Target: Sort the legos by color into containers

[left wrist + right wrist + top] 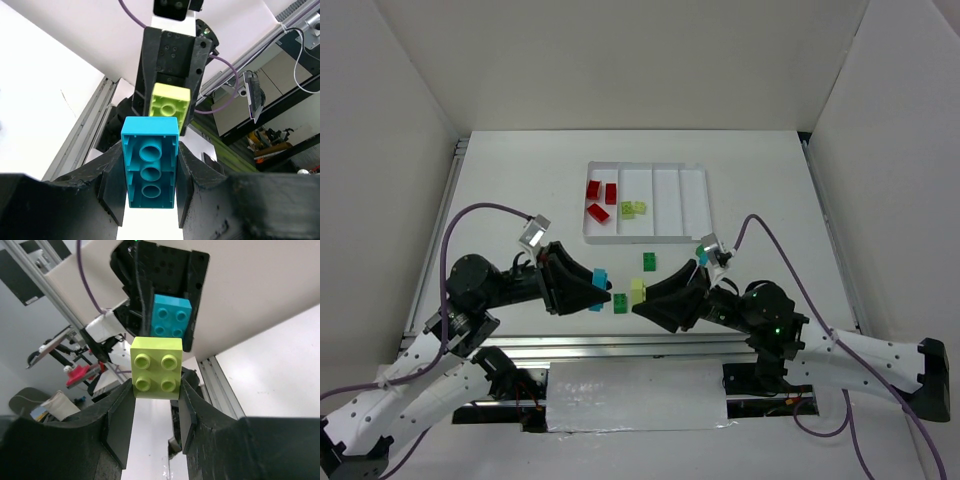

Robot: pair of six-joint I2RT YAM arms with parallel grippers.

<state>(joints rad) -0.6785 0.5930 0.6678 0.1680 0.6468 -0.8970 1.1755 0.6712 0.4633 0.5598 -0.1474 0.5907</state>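
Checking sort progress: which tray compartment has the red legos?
The leftmost compartment of the white tray: three red legos lie in it. The compartment beside it holds yellow-green legos instead.

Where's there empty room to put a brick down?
Bare: two right compartments of the tray, and the table left of it. Crowded in front of it: left hand with cyan brick, right hand with yellow-green brick, loose green bricks.
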